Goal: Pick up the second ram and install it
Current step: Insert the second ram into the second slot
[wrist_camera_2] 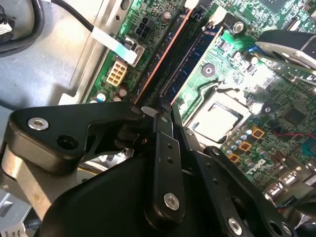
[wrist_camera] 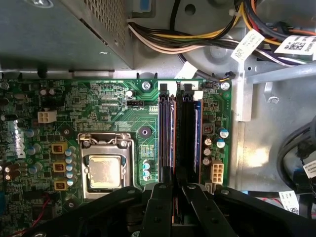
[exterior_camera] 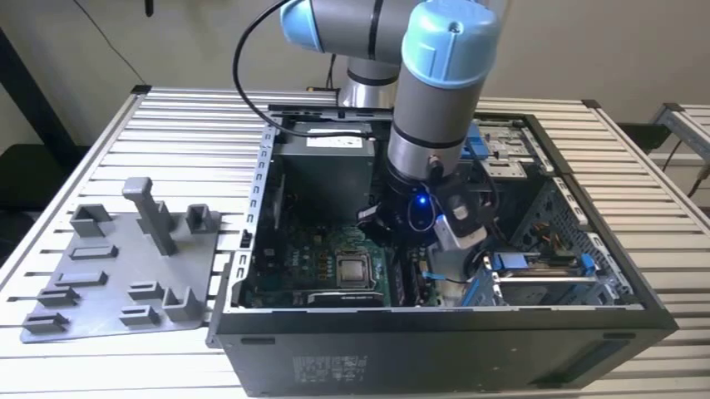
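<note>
1. A slatted metal bench (exterior_camera: 100, 158) carries everything. An open computer case (exterior_camera: 444, 341) lies on its side over the middle and toward the exterior view's right edge, so its inside faces up and the arm can reach in from above.
2. A grey fixture tray (exterior_camera: 122, 274) with upright holders sits on the bench beside the case, toward the exterior view's left edge. Its holders look empty.
3. The robot arm (exterior_camera: 438, 108) comes down from the far edge of the bench into the case, wrist pointing at the board.
4. A green motherboard (wrist_camera: 98, 103) lies flat on the case floor, with the square metal processor socket (wrist_camera: 104, 170) near its middle.
5. The long memory slots (wrist_camera: 190, 133) run side by side next to the socket. One slot holds a seated stick.
6. The end effector (wrist_camera: 174, 190) hovers low, right over the middle of the slots, its fingers drawn narrow.
7. The second ram (wrist_camera: 167, 138) stands on edge along its slot. The fingertips close around its middle, likely to keep it in line with the slot. Whether it is fully seated cannot be told.
</note>
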Motion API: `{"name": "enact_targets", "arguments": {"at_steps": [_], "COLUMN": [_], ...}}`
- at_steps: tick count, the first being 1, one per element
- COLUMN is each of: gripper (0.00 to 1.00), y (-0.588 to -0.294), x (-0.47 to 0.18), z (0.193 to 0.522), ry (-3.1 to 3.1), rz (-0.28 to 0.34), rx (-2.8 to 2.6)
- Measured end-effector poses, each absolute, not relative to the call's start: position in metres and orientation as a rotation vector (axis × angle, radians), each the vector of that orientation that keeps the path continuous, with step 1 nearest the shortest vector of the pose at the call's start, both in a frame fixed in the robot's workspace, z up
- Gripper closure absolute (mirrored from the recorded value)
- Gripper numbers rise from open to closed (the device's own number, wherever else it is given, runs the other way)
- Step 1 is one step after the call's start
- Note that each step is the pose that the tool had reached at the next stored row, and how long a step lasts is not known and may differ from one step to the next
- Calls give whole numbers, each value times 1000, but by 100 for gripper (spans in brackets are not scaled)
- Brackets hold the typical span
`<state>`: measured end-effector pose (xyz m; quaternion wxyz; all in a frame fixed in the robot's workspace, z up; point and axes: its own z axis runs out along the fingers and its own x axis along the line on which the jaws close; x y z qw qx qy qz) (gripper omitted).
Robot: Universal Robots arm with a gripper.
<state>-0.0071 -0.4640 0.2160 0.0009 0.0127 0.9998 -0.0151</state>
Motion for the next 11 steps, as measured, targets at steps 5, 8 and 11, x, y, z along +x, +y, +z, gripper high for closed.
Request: {"name": "enact_targets", "arguments": {"at_steps": [5, 8, 11], "gripper": [86, 86, 86], "y": [-463, -463, -463], "x": [-7, -7, -7], "z": [212, 210, 210], "ry": [3139, 3139, 3139], "rz": [-48, -48, -48], "rx": [42, 42, 42]}}
